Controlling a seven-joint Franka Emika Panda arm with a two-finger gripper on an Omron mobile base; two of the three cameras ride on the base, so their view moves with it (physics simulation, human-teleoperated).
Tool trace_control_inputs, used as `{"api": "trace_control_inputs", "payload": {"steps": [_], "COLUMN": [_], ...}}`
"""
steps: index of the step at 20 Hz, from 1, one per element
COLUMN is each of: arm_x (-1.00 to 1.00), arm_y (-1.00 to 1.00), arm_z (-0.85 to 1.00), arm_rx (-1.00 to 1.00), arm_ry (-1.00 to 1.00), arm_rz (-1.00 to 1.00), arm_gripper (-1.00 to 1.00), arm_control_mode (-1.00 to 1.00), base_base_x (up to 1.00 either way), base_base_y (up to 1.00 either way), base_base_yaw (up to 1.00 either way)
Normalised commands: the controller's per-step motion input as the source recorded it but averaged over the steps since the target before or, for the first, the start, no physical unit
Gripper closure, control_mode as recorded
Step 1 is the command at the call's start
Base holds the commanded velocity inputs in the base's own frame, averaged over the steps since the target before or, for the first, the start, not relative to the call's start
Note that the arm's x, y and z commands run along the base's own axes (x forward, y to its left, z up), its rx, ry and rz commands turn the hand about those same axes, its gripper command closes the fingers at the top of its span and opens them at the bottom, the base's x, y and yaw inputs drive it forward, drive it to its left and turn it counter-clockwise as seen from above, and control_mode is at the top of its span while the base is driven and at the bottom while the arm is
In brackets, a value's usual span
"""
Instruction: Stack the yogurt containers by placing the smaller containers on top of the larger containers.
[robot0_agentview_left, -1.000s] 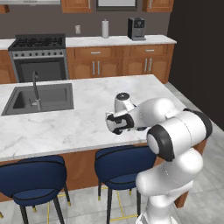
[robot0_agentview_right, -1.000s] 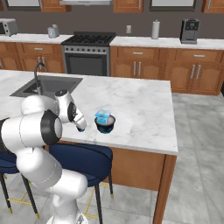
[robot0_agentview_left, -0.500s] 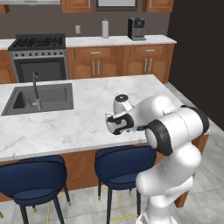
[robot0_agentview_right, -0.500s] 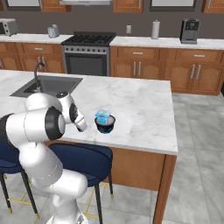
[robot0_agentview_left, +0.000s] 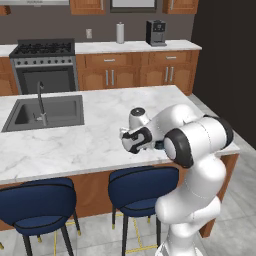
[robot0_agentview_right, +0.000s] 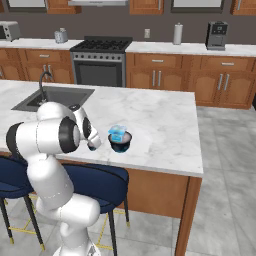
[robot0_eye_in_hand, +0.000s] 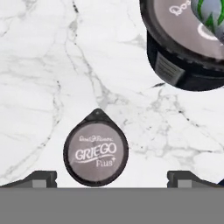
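The tiny dark cup (robot0_eye_in_hand: 96, 148) with a pale "Griego" lid stands upright on the white marble island. My gripper (robot0_eye_in_hand: 113, 179) hangs over it, open, its fingertips (robot0_eye_in_hand: 41, 178) wide apart on either side and nothing between them. Just beyond stands the large dark tub (robot0_eye_in_hand: 183, 48), with the light-blue cup (robot0_eye_in_hand: 214, 13) resting on its pale lid. In the right base view the light-blue cup (robot0_agentview_right: 118, 132) sits on the dark tub (robot0_agentview_right: 120, 145), and the gripper (robot0_agentview_right: 93, 145) points down at the counter left of them. The left base view has the gripper (robot0_agentview_left: 131, 142) near the island's front edge.
A sink (robot0_agentview_left: 45, 112) with a faucet (robot0_agentview_left: 41, 102) is set into the island to the left. Blue stools (robot0_agentview_left: 142, 187) stand under the front edge of the island (robot0_agentview_right: 165, 165). A stove (robot0_agentview_right: 100, 62) and cabinets line the back wall.
The hand has dropped a little toward the counter and the arm's elbow has shifted. The jaws stay open and the containers have not moved.
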Motion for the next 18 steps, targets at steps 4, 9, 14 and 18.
{"api": "trace_control_inputs", "payload": {"steps": [4, 9, 14, 18], "arm_x": [0.15, 0.15, 0.07, 0.08], "arm_y": [0.0, 0.0, 0.0, 0.0], "arm_z": [-0.16, -0.17, -0.15, -0.12], "arm_rx": [0.0, 0.0, 0.0, 0.0], "arm_ry": [0.0, 0.0, 0.0, 0.0], "arm_rz": [0.0, 0.0, 0.0, 0.0], "arm_gripper": [-1.0, -1.0, -1.0, -1.0], "arm_control_mode": [-1.0, -1.0, -1.0, -1.0], "base_base_x": [0.0, 0.0, 0.0, 0.0], "base_base_y": [0.0, 0.0, 0.0, 0.0], "base_base_yaw": [0.0, 0.0, 0.0, 0.0]}}
